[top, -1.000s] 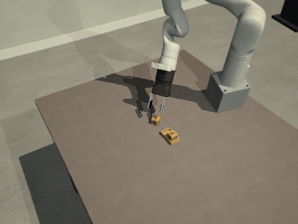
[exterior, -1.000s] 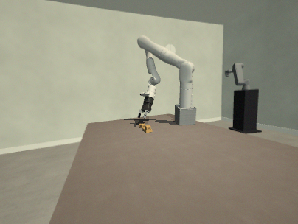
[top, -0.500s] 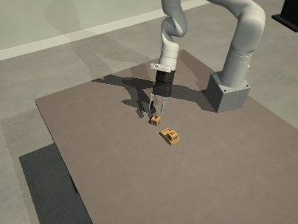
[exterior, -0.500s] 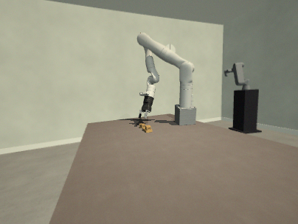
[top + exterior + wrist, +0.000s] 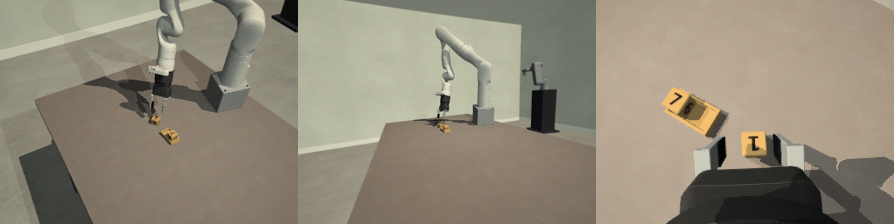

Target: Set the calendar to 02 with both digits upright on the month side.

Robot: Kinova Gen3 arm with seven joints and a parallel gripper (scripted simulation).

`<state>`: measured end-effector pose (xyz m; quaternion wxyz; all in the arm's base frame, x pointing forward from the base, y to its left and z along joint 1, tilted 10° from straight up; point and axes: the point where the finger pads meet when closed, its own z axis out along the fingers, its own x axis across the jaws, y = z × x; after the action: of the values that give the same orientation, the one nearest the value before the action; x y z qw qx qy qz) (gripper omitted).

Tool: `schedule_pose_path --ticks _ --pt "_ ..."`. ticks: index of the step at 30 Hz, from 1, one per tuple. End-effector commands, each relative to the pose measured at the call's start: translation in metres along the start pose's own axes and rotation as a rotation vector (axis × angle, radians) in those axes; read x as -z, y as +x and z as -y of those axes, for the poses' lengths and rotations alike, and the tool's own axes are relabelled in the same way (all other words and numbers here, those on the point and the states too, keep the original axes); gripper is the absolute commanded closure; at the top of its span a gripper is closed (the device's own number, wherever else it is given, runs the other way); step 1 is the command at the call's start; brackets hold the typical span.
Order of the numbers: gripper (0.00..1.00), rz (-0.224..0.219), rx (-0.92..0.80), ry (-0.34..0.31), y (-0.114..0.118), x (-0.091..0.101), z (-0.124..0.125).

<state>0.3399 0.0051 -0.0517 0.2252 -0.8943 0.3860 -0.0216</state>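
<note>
hand: you have the hand [image 5: 158,110] [image 5: 441,116] [image 5: 749,145] pointing down over the counter [image 5: 147,177] [image 5: 464,177] [image 5: 771,60], its two fingers wide apart with nothing clamped.
loose cube: your loose cube [image 5: 156,121] [image 5: 439,126] [image 5: 754,144] rests on the counter, outside the tray, with a dark 1 on its top face. in the wrist view it shows in the gap between the two fingers, untouched; in the top view the fingertips stand above it.
tray: your tray [image 5: 173,143] [image 5: 447,131] [image 5: 714,123] lies flat on the counter near the loose cube, the two apart. both are closer to the counter's back edge than to its front part, and well in from the left edge. you cannot read a month's name here.
seated cube: you have one cube [image 5: 172,135] [image 5: 446,127] [image 5: 676,99] at one end of the tray, a 7 on top and a 6 on the side facing the tray's bare half. whether it sits fully flat, you cannot tell.
date: you do not have 02 set; only one of the two cubes is in the tray.
arm base: your arm's grey base [image 5: 229,103] [image 5: 484,117] stands by the counter's right edge, toward the back corner.
background: beyond that right edge you see a black pedestal [image 5: 291,16] [image 5: 543,110], with a smaller grey arm [image 5: 538,74] on it in the exterior view.

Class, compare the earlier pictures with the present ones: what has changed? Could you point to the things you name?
The black-and-silver two-finger tool [image 5: 158,110] [image 5: 441,117] [image 5: 749,145] has swung from a slant to more nearly upright, its fingertips shifting slightly right in the exterior view. Nothing was visibly grasped or released. The loose orange numbered cube [image 5: 156,121] [image 5: 439,126] [image 5: 754,144] and the orange rectangular tray [image 5: 173,143] [image 5: 446,131] [image 5: 712,123] stayed put.
</note>
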Motion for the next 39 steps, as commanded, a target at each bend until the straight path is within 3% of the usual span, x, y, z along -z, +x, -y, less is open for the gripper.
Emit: schedule_pose_path --ticks 1,39 --pt "0.0 -0.014 0.011 -0.027 0.005 0.0033 0.0087" --pt "0.0 -0.035 0.011 -0.089 0.012 0.0033 0.01"
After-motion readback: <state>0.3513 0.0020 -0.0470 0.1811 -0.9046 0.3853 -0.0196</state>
